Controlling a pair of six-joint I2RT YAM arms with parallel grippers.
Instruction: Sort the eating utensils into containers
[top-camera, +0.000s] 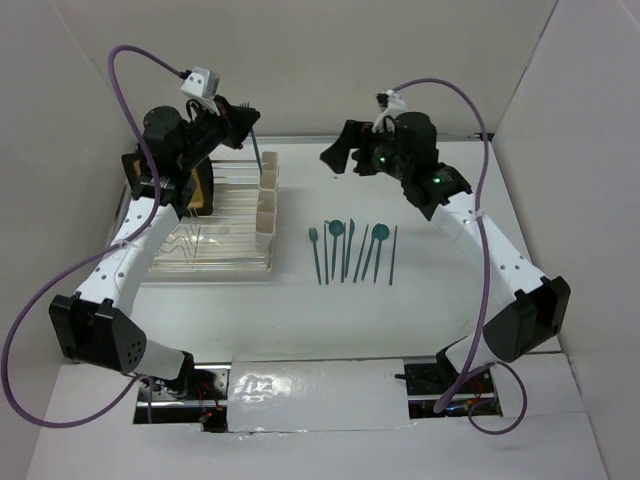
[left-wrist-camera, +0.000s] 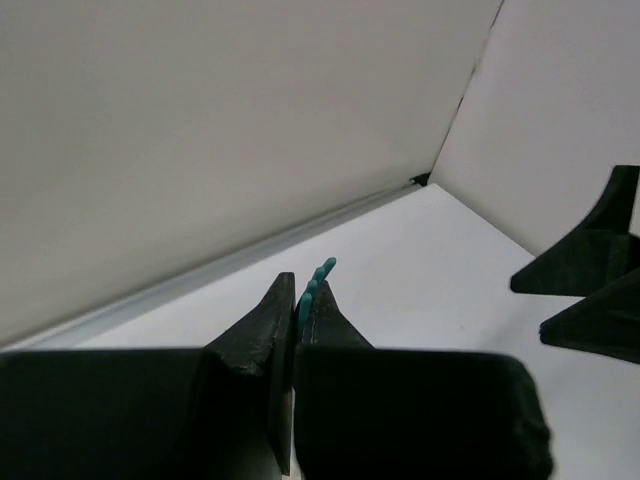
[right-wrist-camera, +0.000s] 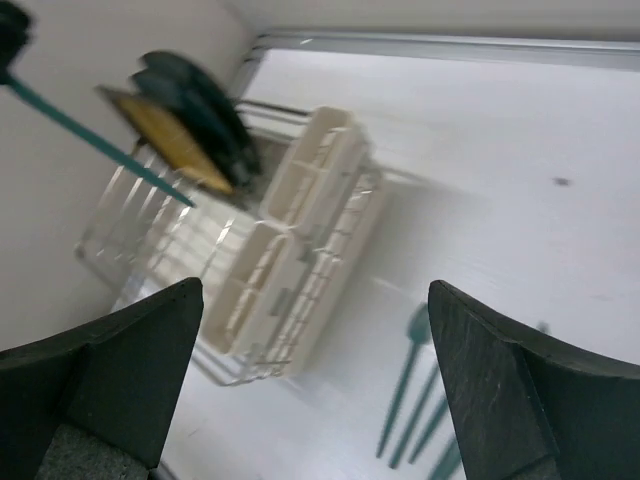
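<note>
1. White walls (top-camera: 300, 60) box in a white worktop (top-camera: 300, 320), with a metal wire dish rack (top-camera: 190, 255) standing on its left side.
2. We see the containers (top-camera: 266, 205), a cream row of joined cups, along the rack's right edge.
3. Our left claw (top-camera: 245, 118) is raised above the far end of that row, jaws pinched together on a teal fork (top-camera: 257, 148). The left wrist view shows its tines poking out just past the fingertips.
4. From the claw, the fork's handle slants down toward the farthest cup; we cannot tell whether its end is inside.
5. Our right claw (top-camera: 333, 157) hovers over the worktop with jaws wide apart.
6. The other utensils (top-camera: 350, 250) lie side by side on the worktop, right of the containers and apart from the right claw.
</note>
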